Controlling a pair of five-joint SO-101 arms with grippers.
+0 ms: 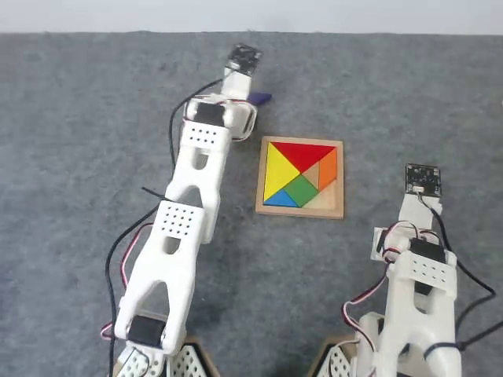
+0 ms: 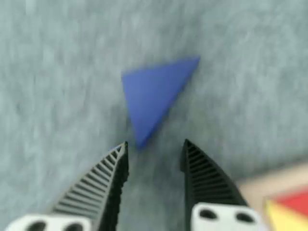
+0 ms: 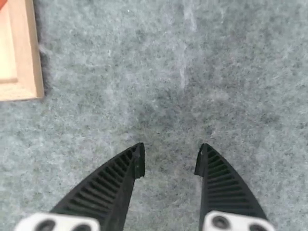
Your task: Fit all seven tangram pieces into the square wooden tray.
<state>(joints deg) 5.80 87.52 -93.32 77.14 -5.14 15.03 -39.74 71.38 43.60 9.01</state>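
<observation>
Left tool [image 2: 155, 143] parted, empty, over a corner of the blue triangle [image 2: 154, 91] on the grey counter [image 1: 78, 118], right tool [image 3: 171, 153] parted, empty, near the wooden tray [image 1: 299, 211].

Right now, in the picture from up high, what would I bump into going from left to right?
left arm → wooden tray → right arm
</observation>
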